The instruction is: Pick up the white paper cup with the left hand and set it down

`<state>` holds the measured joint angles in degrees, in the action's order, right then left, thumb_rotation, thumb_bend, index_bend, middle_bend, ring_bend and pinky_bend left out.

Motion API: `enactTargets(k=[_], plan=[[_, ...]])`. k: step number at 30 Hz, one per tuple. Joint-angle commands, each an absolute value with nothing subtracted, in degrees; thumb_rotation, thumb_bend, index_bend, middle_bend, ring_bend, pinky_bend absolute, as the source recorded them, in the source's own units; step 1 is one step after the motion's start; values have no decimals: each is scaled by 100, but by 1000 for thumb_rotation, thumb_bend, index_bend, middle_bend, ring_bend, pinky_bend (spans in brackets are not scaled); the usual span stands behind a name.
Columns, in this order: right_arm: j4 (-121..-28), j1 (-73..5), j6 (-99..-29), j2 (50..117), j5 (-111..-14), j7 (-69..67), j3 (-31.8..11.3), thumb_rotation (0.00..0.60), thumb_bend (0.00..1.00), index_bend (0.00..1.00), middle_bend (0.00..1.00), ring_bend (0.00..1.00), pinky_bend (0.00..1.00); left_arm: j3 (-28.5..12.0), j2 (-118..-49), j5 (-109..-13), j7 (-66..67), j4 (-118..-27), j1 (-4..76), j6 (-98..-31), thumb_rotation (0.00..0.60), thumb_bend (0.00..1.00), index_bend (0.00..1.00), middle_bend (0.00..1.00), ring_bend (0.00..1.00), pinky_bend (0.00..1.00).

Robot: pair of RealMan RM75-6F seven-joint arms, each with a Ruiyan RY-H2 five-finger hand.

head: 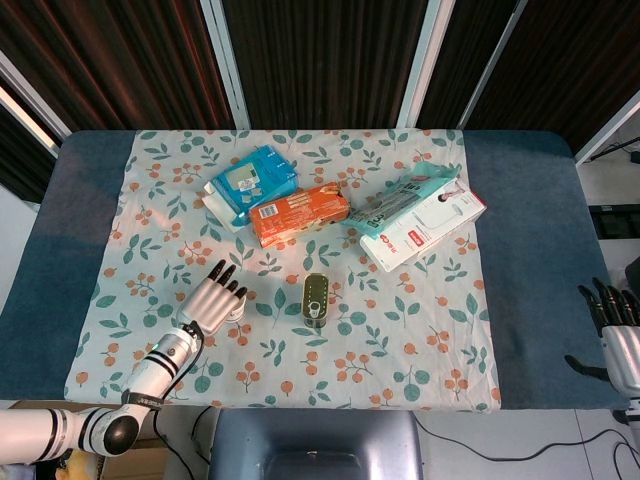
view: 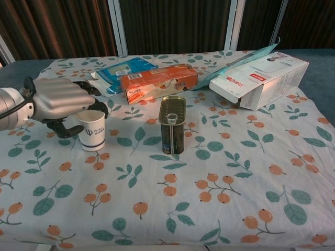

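Observation:
The white paper cup (view: 93, 132) stands upright on the flowered cloth, left of the tin. My left hand (view: 62, 102) is closed around it: the fingers curl over the rim and down its far side, and the thumb sits at its left side. In the head view the left hand (head: 213, 300) covers the cup almost wholly. My right hand (head: 613, 328) hangs off the table's right edge with its fingers apart, holding nothing.
An upright olive tin (view: 172, 124) stands just right of the cup. Behind it lie an orange box (view: 158, 82), a blue packet (view: 123, 69) and a white carton (view: 261, 78). The flowered cloth (view: 220, 172) has bare room in front.

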<state>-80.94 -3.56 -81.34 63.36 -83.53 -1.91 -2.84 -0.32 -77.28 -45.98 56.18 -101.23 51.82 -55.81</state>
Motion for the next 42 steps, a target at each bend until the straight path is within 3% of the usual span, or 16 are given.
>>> enactTargets(k=[1, 9, 16, 25, 30, 35, 42], plan=[[-8106, -351, -8144, 6324, -8348, -191, -290, 600, 192, 0, 0, 0, 0, -96, -7660, -4842, 5253, -10169, 5130, -5630, 600, 554, 296, 288, 19, 0], [-8119, -342, -8147, 6315, -8328, -202, -299, 600, 193, 0, 0, 0, 0, -529, -7663, -6085, 3019, -9825, 4665, -5898, 600, 527, 309, 349, 84, 0], [-8162, -359, -8109, 6300, -8368, -226, -274, 600, 192, 0, 0, 0, 0, -968, -7910, -6010, -98, -8880, 4344, -4899, 600, 506, 304, 320, 67, 0], [-8164, -353, -8082, 6291, -8330, -197, -273, 600, 193, 0, 0, 0, 0, -1133, -8300, -6365, -2259, -7646, 4193, -3885, 600, 500, 287, 279, 24, 0], [-8171, -352, -8080, 6294, -8312, -175, -281, 600, 192, 0, 0, 0, 0, -1139, -8346, -6712, -2831, -7357, 4192, -3627, 600, 499, 210, 214, 2, 0], [-8209, -359, -8037, 6289, -8284, -96, -273, 600, 193, 0, 0, 0, 0, -1063, -8152, -7237, -3552, -7338, 4266, -3149, 600, 486, 5, 9, 0, 0], [-8204, -340, -8083, 6294, -8290, -117, -280, 600, 192, 0, 0, 0, 0, -950, -8073, -7898, -4208, -7184, 4237, -3337, 600, 484, 0, 0, 0, 0]])
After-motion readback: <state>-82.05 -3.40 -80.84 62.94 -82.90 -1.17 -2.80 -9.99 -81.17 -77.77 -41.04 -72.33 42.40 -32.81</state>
